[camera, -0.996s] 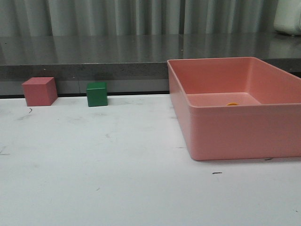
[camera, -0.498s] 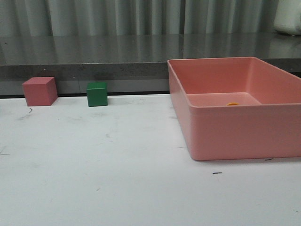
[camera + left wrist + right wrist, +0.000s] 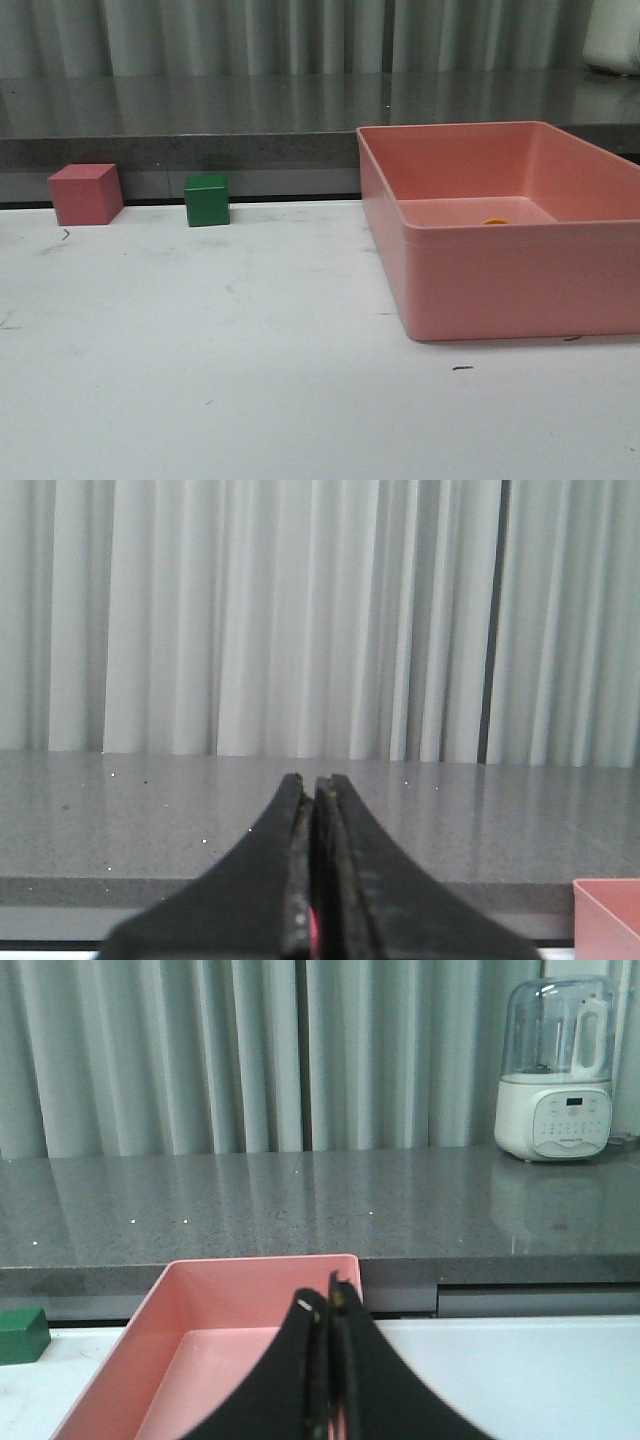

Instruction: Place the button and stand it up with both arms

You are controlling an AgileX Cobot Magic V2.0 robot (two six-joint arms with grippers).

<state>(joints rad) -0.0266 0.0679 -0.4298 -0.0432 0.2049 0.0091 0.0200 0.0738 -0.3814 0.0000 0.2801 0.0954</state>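
Observation:
Only the yellow top of the button (image 3: 494, 221) peeks over the near wall of the pink bin (image 3: 500, 285) in the front view; the rest of it is hidden inside. Neither arm appears in the front view. In the left wrist view my left gripper (image 3: 316, 782) is shut with nothing held, raised and facing the grey counter. My right gripper (image 3: 326, 1298) is shut and empty too, hovering near the pink bin (image 3: 215, 1345), whose floor it partly covers; the button is hidden in that view.
A pink cube (image 3: 86, 194) and a green cube (image 3: 207, 200) stand at the table's far left edge, below the grey counter (image 3: 200, 120). The green cube (image 3: 22, 1334) also shows beside the bin. A white blender (image 3: 556, 1072) sits on the counter at right.

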